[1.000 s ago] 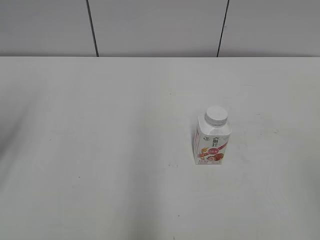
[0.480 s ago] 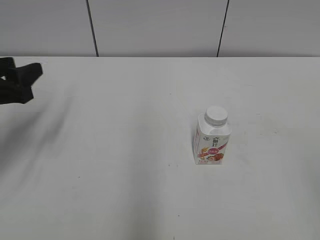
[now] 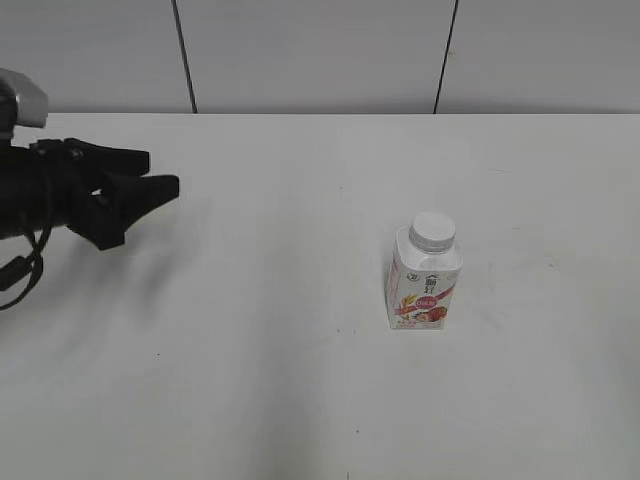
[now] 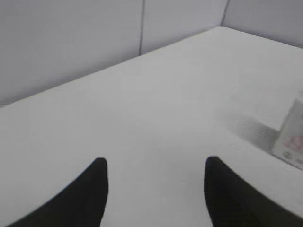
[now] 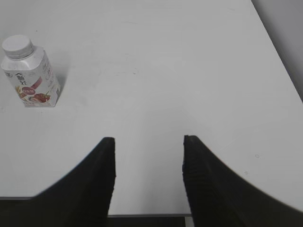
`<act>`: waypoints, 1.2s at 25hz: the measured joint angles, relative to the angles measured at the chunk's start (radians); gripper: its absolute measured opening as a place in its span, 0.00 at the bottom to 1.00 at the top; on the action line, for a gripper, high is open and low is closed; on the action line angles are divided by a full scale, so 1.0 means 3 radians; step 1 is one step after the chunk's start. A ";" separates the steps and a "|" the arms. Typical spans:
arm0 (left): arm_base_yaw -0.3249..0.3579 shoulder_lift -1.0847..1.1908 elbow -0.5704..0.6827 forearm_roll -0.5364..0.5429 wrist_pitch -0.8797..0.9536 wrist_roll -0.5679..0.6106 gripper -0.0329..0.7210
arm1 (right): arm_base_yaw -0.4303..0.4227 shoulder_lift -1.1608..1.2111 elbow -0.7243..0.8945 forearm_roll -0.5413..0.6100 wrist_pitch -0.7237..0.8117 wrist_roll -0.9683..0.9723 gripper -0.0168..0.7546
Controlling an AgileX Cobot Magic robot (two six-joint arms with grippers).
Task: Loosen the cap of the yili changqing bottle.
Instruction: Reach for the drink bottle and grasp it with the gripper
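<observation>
White yili changqing bottle (image 3: 424,285) stands upright, cap (image 3: 432,231) topmost.

A broad white table (image 3: 300,400) with a few faint specks fills most of the scene under soft, even light, backed by a pale grey panelled wall (image 3: 310,50) split by two thin dark vertical seams.

White table (image 3: 300,380), faint scuffs and specks. Grey panelled wall (image 3: 310,50) behind, two dark vertical seams.
</observation>
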 joint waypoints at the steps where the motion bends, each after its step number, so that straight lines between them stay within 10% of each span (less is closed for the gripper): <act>1: -0.0007 0.0067 -0.0061 0.0167 -0.0010 -0.0028 0.58 | 0.0000 0.0000 0.0000 0.0000 0.0000 0.0000 0.51; 13: -0.0794 0.0673 -0.0780 0.1216 0.0263 -0.0392 0.60 | 0.0000 0.0000 0.0000 0.0000 0.0000 0.0000 0.51; 30: -0.1503 0.1203 -0.1684 0.0982 0.0341 -0.0457 0.72 | 0.0000 0.0000 0.0000 0.0000 0.0000 0.0000 0.51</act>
